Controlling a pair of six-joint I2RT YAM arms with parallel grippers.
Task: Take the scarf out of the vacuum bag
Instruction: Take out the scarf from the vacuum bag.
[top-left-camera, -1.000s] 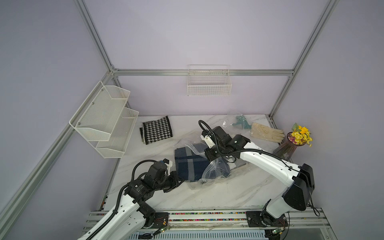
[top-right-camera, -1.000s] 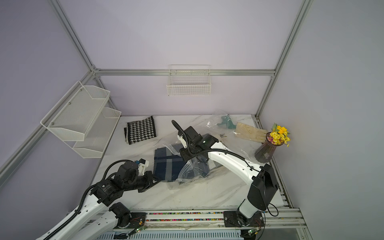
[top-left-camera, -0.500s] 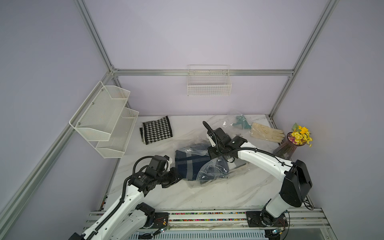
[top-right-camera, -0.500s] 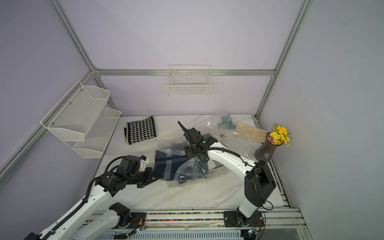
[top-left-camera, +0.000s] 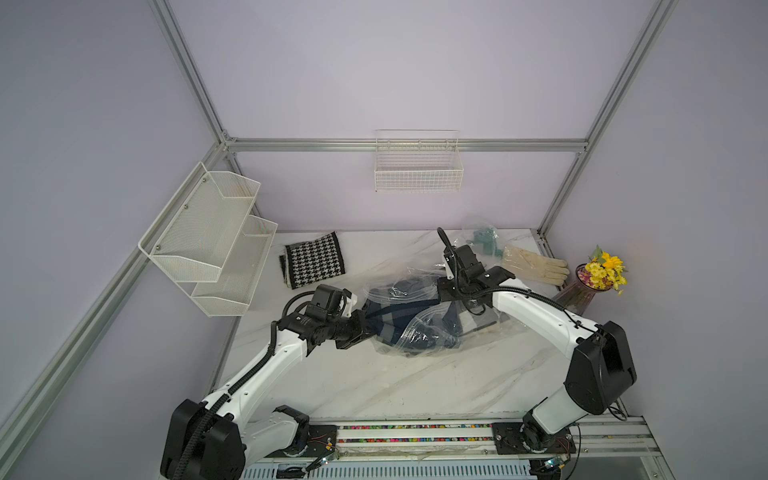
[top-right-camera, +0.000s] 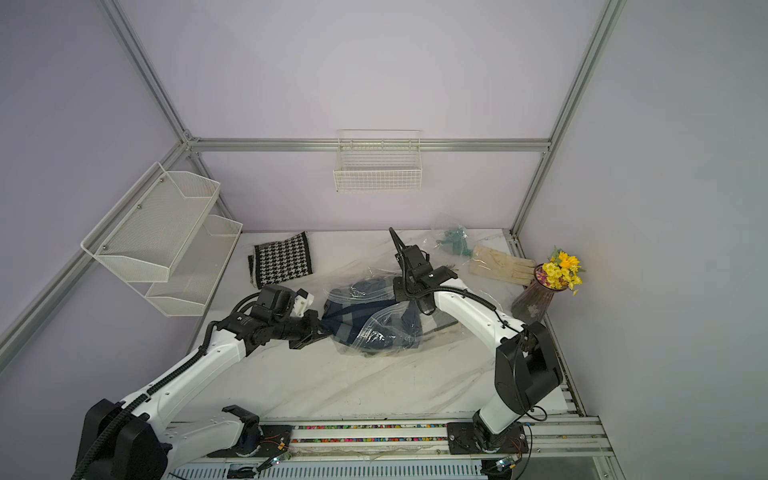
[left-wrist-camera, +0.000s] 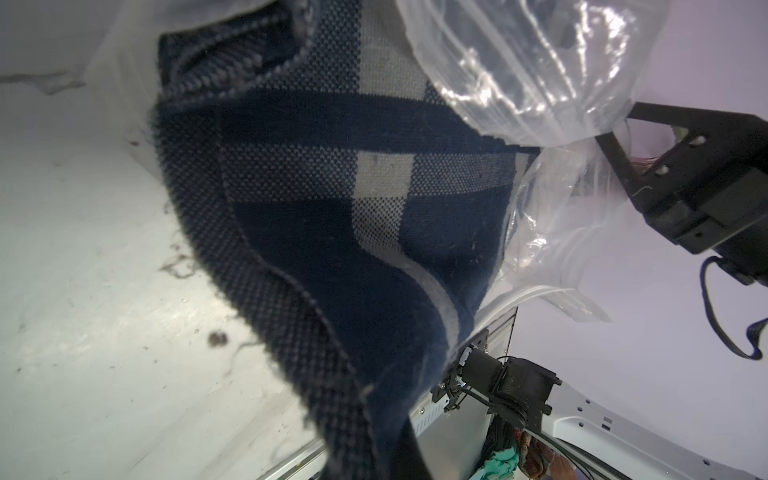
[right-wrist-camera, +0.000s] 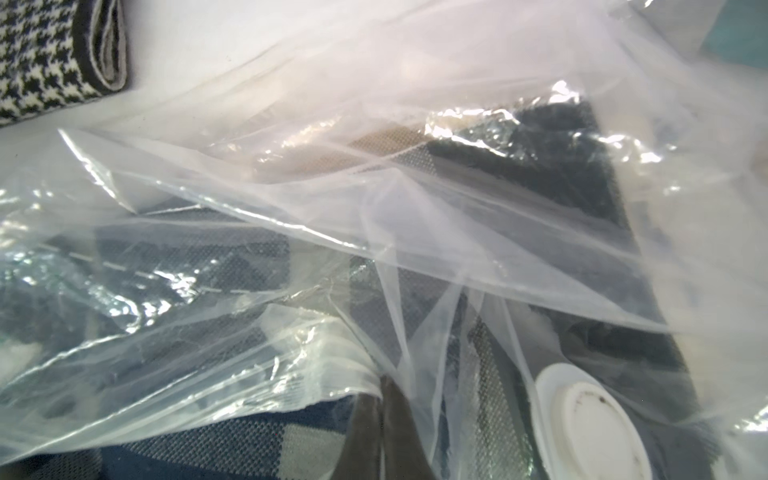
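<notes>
Presently left gripper (top-left-camera: 366, 328) pinching navy plaid scarf (top-left-camera: 388, 320) edge; right gripper (top-left-camera: 443, 294) pinching vacuum bag (top-left-camera: 409, 275) film.

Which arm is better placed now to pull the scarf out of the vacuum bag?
Left. The left tool is shut on the scarf where it leaves the vacuum bag. The right tool appears to pinch the bag plastic, so it should probably hold.
</notes>
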